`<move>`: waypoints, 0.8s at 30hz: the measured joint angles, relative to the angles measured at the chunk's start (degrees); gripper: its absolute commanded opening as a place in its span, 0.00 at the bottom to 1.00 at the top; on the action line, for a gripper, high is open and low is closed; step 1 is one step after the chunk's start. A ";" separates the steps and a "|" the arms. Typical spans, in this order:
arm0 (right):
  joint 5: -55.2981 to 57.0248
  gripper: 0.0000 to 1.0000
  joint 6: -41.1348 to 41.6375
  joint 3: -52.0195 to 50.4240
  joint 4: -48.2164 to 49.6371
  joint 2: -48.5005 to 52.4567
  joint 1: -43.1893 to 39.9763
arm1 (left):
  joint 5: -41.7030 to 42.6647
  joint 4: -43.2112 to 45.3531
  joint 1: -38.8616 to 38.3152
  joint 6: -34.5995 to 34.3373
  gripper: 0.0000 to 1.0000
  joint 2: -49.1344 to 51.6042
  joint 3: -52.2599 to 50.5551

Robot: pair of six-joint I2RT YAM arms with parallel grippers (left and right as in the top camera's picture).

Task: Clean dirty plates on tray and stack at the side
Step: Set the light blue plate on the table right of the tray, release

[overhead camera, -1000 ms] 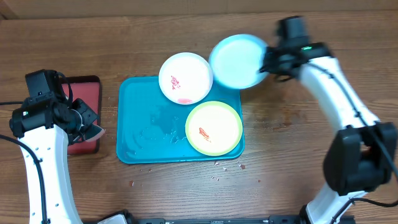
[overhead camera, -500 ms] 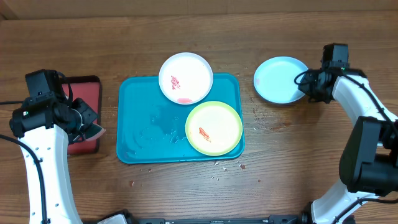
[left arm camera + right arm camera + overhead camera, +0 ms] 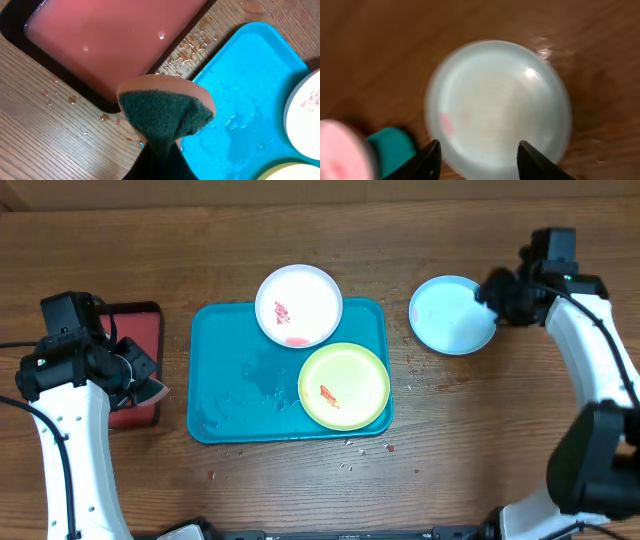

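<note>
- Where my left gripper point(image 3: 143, 377) hangs at the near right corner of the red tray point(image 3: 138, 326), its jaws are pinched tight on a sponge point(image 3: 165, 116), folded with the dark green scouring side towards the wrist camera.
- That red tray holds pinkish water point(image 3: 115, 40), and drops lie on the wood around it.
- Next comes the teal tray point(image 3: 225, 385), its left half bare and wet.
- I see the white plate point(image 3: 299, 305) at the far edge, overhanging the rim, with red smears on it.
- Touching it on the near right sits the yellow-green plate point(image 3: 344, 385), inside the teal tray, with a red smear at its middle.
- Further right, off the tray, the pale blue plate point(image 3: 452, 314) lies flat on the table.
- My right gripper point(image 3: 477, 156) is at the plate's right edge, fingers point(image 3: 432, 159) spread apart above the rim and gripping nothing.
</note>
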 measured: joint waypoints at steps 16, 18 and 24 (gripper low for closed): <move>3.56 0.77 -3.98 0.68 23.63 14.71 26.86 | 0.00 0.35 -0.04 0.04 0.04 0.00 0.00; 4.39 0.73 -4.00 0.70 25.42 16.63 28.11 | 0.00 0.48 -0.04 0.13 0.04 0.00 0.00; 5.44 0.52 -4.09 0.68 27.91 19.30 30.97 | 0.00 0.57 -0.04 0.15 0.04 0.00 0.00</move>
